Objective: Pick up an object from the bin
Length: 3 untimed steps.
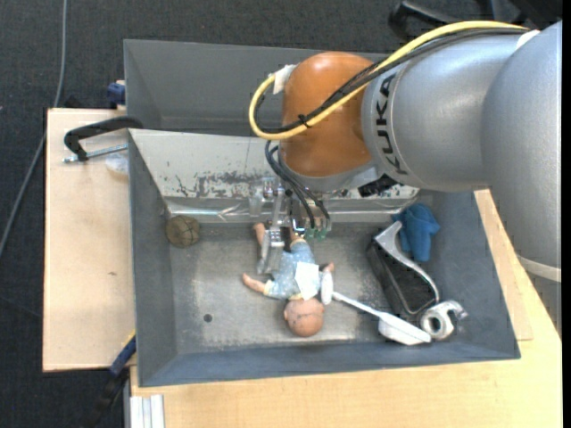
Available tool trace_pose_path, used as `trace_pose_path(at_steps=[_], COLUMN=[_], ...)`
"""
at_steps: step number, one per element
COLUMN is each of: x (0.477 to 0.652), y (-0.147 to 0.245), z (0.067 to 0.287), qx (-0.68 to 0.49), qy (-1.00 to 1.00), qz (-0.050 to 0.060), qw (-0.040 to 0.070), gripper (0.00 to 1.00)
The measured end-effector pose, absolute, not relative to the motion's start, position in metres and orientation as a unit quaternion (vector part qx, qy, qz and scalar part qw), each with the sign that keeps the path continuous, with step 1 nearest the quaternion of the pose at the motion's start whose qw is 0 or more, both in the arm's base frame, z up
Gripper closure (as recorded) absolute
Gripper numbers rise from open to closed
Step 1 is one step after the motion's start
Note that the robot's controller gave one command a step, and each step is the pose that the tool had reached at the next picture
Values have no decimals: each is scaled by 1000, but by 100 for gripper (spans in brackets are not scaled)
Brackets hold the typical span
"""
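Where gripper overlaps doll, legs partly hidden

Robotics lab: my industrial KUKA arm hangs over a grey metal bin; dark carpet, a loose cable and a chair base surround it.

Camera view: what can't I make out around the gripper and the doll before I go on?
- Doll: its legs lie under the gripper; whether the two touch can't be told.
- Bin: the middle of its back wall is hidden by the arm's orange cover.
- Blue thing at right, just below the arm: kind unclear.
- Brown round thing at left: too small to identify.
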<state>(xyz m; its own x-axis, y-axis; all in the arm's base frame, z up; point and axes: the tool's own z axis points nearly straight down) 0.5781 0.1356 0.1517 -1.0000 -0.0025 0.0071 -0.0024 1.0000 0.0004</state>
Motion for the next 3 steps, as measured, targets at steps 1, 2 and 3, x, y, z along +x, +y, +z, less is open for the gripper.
trace_pose_path(at_steps=[1,2,3], x=[580,566,571], y=[135,99,73], z=[157,134,120], qx=[0,13,-38], qy=[-1000,-1000,-999], qz=[-1,-2,-1], qw=[0,0,1], gripper=[0,0,0])
